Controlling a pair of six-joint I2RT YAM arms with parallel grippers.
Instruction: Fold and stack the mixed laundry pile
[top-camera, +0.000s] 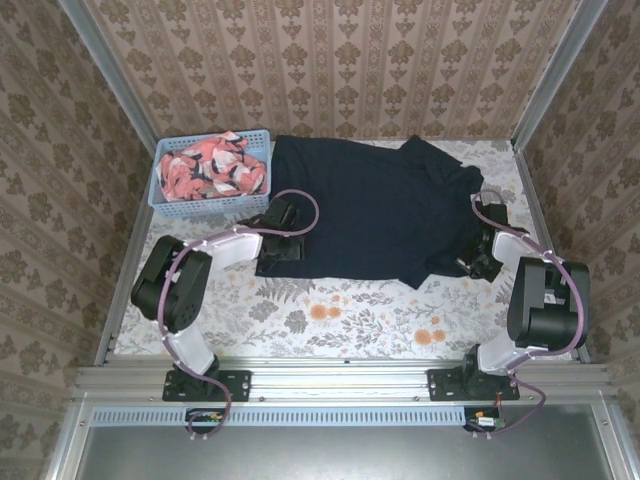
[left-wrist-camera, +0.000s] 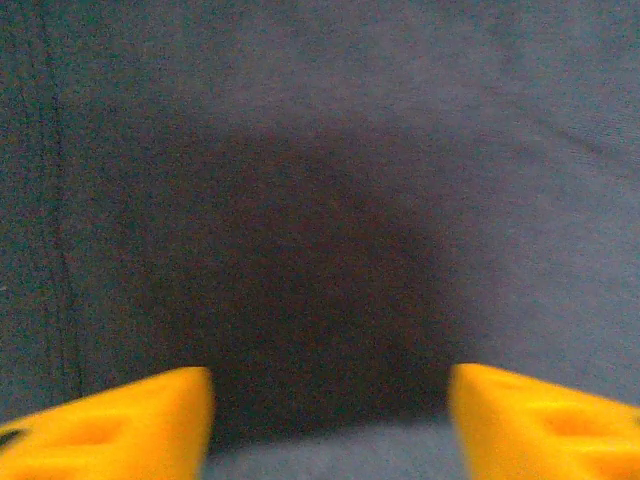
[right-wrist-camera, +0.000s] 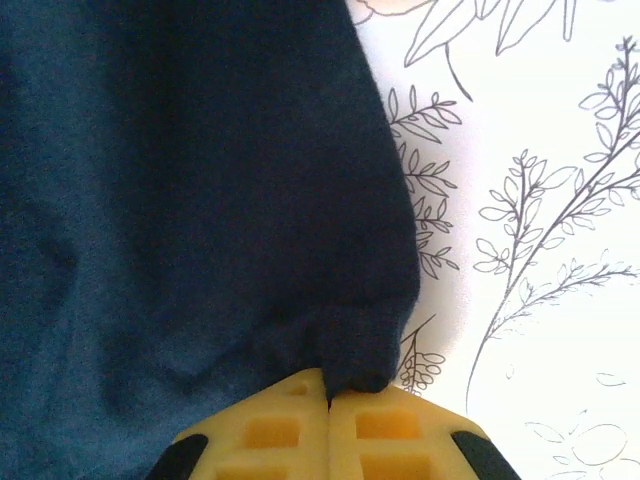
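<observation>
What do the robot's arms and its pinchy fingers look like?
Both are chunky black and white: the left arm, the right arm. A purple cable loops along each. The fingers are bright yellow-orange blocks with square hollows.

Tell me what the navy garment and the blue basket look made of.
Navy garment: soft, matte knit fabric, possibly cotton jersey. The wrist views show a fine fuzzy texture, a stitched seam and limp creases. Basket: stiff, light blue plastic, judging by its perforated moulded walls and smooth rim.

Near tablecloth strip (top-camera: 340, 318) open full width; basket (top-camera: 205, 203) blocks far-left corner; navy garment (top-camera: 370, 205) covers centre.
</observation>
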